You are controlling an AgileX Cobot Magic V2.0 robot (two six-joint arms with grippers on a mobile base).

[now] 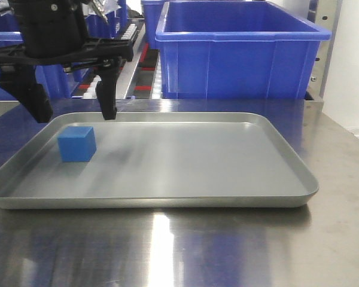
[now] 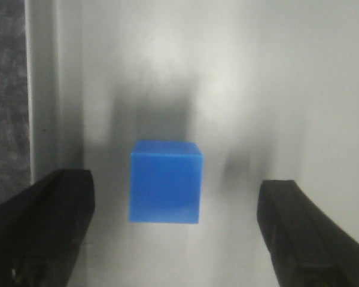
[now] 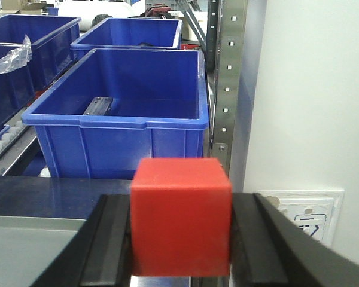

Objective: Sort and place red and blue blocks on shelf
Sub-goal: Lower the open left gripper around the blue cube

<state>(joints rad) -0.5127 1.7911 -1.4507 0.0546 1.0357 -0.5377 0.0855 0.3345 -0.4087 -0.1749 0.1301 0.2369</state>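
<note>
The left fingers (image 2: 54, 230) stand wide apart with nothing between them but air. In the left wrist view the blue block (image 2: 166, 182) sits centred in the gap, clear of both, and in the front view the fingertips hang just above and slightly behind it without touching. That block (image 1: 76, 143) rests flat on the shallow grey tray (image 1: 167, 202), close to the tray's left edge and nearer its far-left corner than its front rim. The rest of the tray is bare, and it lies on the steel tabletop (image 1: 227, 251). The right fingers (image 3: 113, 239) are clamped on the red block (image 3: 180, 215), one pad against each side face. The block is held upright and off the tray, facing the large blue bin (image 3: 119, 143) and the shelf (image 3: 227, 78) behind it. How high the block is carried, and how close it is to any tier, cannot be judged from the right wrist view. As I read it, the task is about midway: the red block has been picked up but is not yet set down, the blue block has not yet been grasped, and neither is on the shelf. What is left appears to be closing on the blue block, lifting it, and placing both blocks in their spots on the rack.
</note>
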